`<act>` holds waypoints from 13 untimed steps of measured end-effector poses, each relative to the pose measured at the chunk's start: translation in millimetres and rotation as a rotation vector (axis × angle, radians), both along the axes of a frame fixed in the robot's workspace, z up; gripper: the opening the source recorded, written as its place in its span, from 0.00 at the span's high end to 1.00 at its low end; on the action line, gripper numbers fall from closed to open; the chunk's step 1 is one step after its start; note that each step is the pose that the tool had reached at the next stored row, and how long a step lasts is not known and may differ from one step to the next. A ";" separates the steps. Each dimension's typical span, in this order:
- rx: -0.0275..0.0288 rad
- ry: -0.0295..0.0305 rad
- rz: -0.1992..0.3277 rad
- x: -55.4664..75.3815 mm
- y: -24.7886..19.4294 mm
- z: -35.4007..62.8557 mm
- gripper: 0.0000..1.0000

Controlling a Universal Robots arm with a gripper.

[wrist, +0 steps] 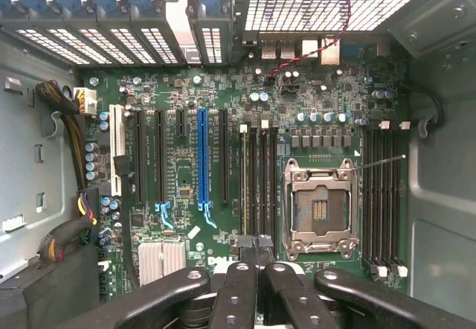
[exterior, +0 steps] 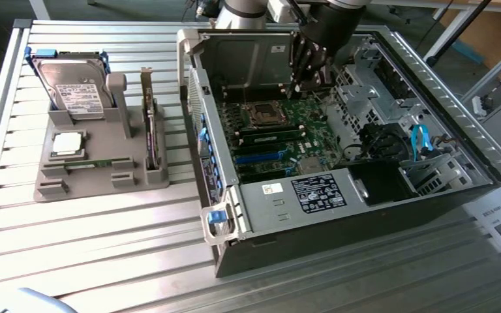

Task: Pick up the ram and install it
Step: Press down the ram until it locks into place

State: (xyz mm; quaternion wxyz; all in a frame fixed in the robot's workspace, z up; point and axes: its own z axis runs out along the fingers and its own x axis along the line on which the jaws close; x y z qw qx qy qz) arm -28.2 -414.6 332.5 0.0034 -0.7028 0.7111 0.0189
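Note:
A thin green ram (wrist: 244, 180) stands edge-on in a memory slot of the motherboard (wrist: 186, 195), next to the empty processor socket (wrist: 320, 210). My gripper (wrist: 255, 248) hangs over the near end of that slot row, fingers pressed together with nothing visible between them. In the exterior view the gripper (exterior: 313, 81) is inside the open computer case (exterior: 320, 215), above the board. A second green ram (exterior: 89, 163) stands on its long edge in the grey holder (exterior: 85, 186) on the exterior view's left.
The holder also carries a hard drive (exterior: 75, 88), a silver processor (exterior: 68, 145) and an upright dark expansion card (exterior: 152, 130). Inside the case, cables (wrist: 67, 120), blue drive cables (exterior: 420, 140) and metal bays (exterior: 242, 55) crowd the board. Slatted table (exterior: 102, 248) surrounds the case.

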 end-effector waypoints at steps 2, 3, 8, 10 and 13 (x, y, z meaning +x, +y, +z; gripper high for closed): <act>0.0001 0.0000 -0.006 0.0 0.0 0.0 0.90; 0.0002 -0.0001 -0.014 0.0 0.0 -0.1 0.90; 0.0001 0.0000 -0.071 0.0 0.0 0.0 0.90; 0.0002 0.0000 -0.098 0.1 0.0 0.0 0.90; 0.0001 0.0000 -0.142 0.0 0.0 0.0 0.90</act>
